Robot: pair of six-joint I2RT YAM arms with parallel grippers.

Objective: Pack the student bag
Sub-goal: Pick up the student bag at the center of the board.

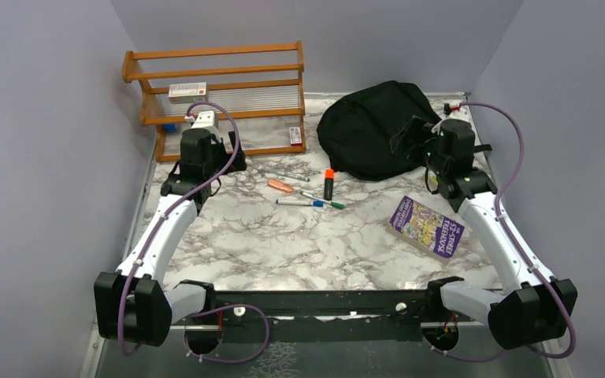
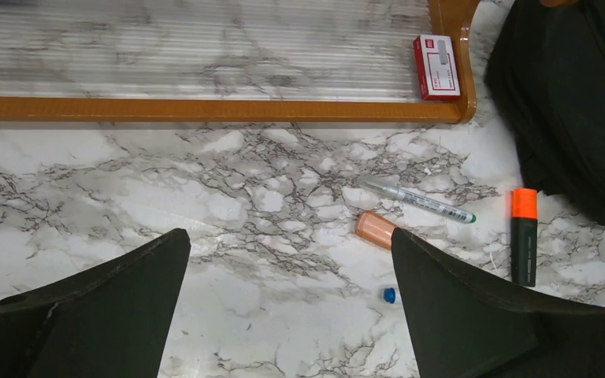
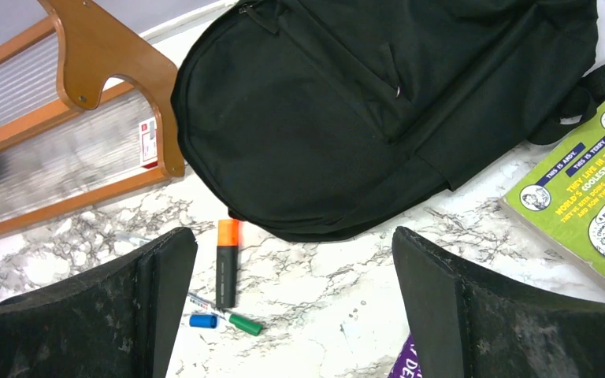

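Nearest the arm bases, a purple-and-green book (image 1: 427,227) lies at the right of the marble bench (image 1: 283,244), and beyond it a few pens (image 1: 321,199) and an orange highlighter (image 1: 328,183) are scattered mid-bench. Further out, both claws hang with jaws spread wide and nothing between them, the left claw (image 2: 287,244) just before the wooden rack (image 1: 220,98), the right claw (image 3: 291,236) over the near edge of the student bag (image 1: 378,130). The bag lies flat at the far right, its long axis running left to right, rounded end toward the rack and straps toward the right wall.

White arm links (image 1: 157,236); black joint housings (image 1: 138,307); purple cables (image 1: 520,146); wedge-shaped black fingers (image 2: 87,315)
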